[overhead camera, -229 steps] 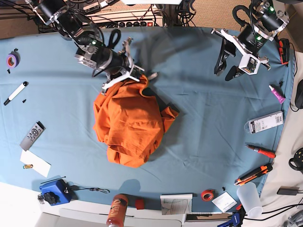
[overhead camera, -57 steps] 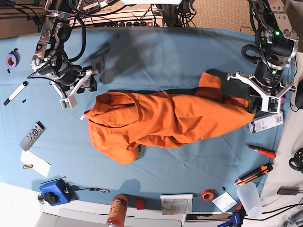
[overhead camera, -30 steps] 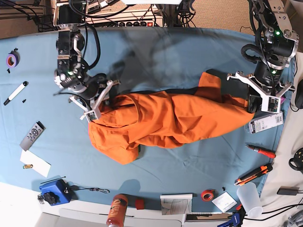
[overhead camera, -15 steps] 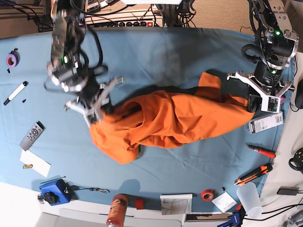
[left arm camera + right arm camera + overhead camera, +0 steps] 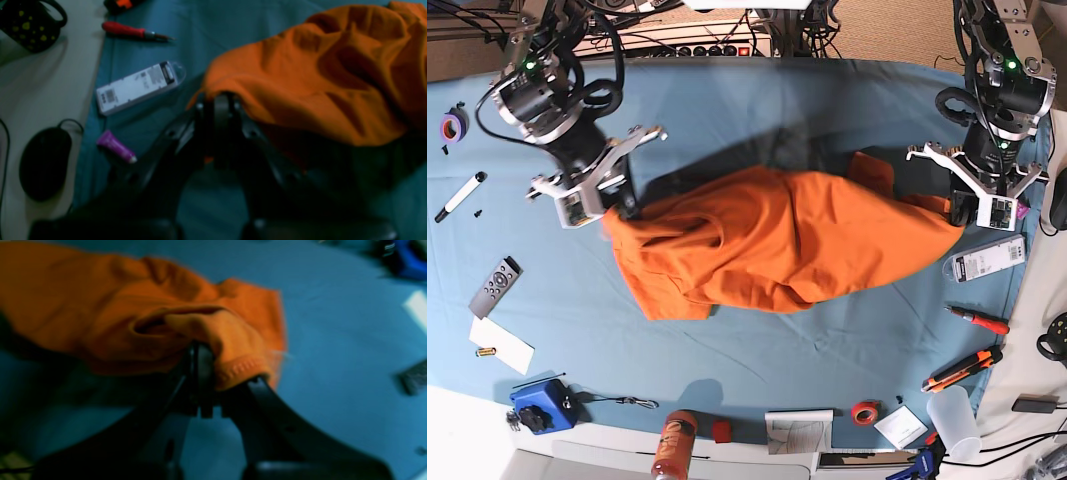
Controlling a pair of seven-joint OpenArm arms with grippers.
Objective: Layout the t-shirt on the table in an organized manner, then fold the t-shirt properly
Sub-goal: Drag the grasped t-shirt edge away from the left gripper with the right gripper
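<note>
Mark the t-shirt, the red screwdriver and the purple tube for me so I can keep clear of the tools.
t-shirt [image 5: 777,240]: base view, middle of the orange cloth stretched between both arms.
red screwdriver [image 5: 123,29]: left wrist view, on its red handle.
purple tube [image 5: 115,150]: left wrist view, on the tube's body.

- In the base view you get bright, even light from overhead, and the t-shirt [image 5: 767,245] shows crisp folds.
- A soft dark shadow falls on the table [image 5: 827,110] above the shirt, upper middle of the frame.
- The right gripper [image 5: 617,205] at left looks slightly smeared by motion.
- Your left wrist view is dim and soft; the left gripper [image 5: 218,103] reads as a nearly black mass filling the lower half.
- The white pack [image 5: 140,87] in that frame's upper left stays legible, though blurry.
- Your right wrist view is blurred throughout, worst at the right edge, and deep shadow lies under the cloth at lower left.
</note>
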